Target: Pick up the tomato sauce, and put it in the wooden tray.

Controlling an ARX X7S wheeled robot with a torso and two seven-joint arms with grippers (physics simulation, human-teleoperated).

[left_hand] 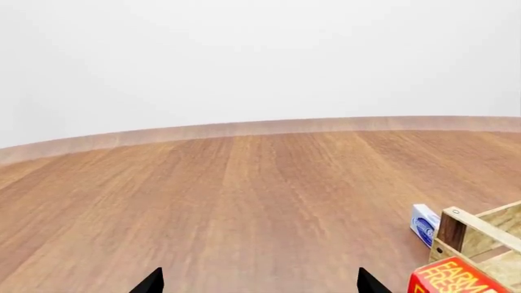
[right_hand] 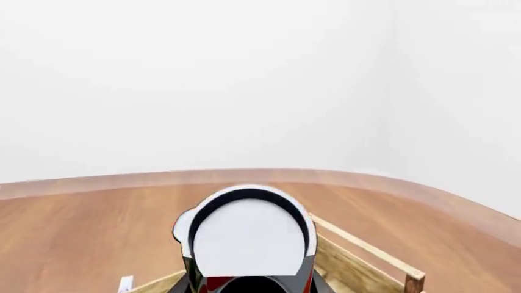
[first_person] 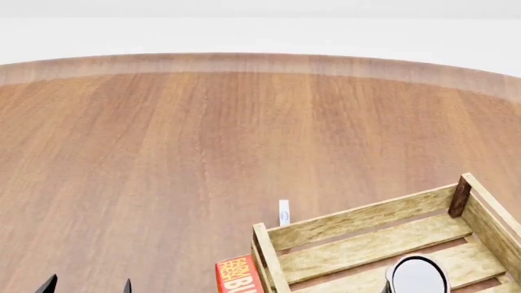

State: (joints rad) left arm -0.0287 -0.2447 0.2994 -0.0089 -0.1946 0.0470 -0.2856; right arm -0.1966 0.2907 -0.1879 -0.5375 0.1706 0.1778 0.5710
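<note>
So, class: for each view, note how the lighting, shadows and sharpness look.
Head view: flat, even light, crisp wooden tray, hardly any shadow beneath it. Left wrist view: table edge bows as if through a wide lens. Right wrist view: the tomato sauce fills the foreground, its pale top featureless, without glare.

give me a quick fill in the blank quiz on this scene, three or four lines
1. The tomato sauce can's pale top shows over the wooden ____.
2. The wooden tray stands on a ____ table.
3. The red box lies ____ the tray, next to its corner post.
4. The small blue-and-white box rests on the ____, beside the tray.

Missing words: tray; wooden; outside; table
</note>
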